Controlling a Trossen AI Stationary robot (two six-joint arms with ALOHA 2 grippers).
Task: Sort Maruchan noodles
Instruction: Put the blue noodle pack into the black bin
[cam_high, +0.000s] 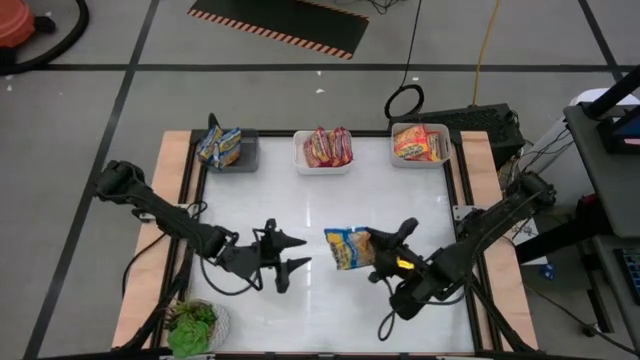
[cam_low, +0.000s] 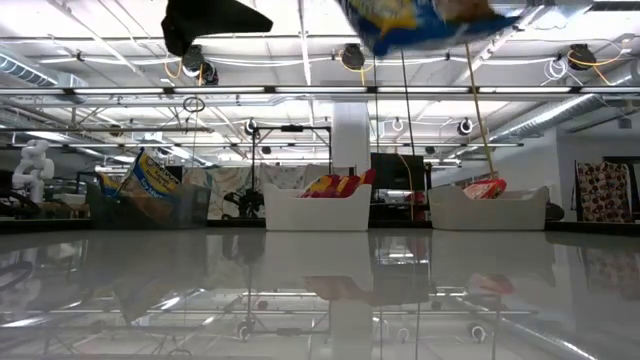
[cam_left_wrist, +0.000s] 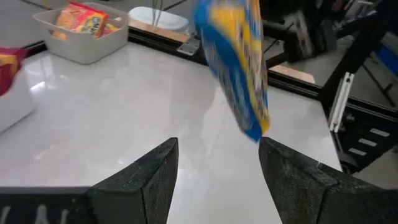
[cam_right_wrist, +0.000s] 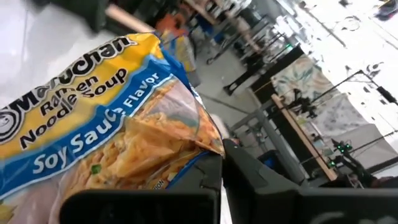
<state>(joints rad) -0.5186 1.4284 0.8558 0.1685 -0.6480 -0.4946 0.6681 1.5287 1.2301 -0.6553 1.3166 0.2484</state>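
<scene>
Both arms are dark, near-black, built of slim jointed segments that thicken at the elbows and wrists, with thin black cables looping along them. The left pincer (cam_high: 290, 255) ends in two matte black, wedge-shaped fingers (cam_left_wrist: 155, 171) with flat angled faces and crisp edges. The right pincer (cam_high: 377, 255) has similar black fingers, and a small yellow-orange mark shows on its wrist housing.
</scene>
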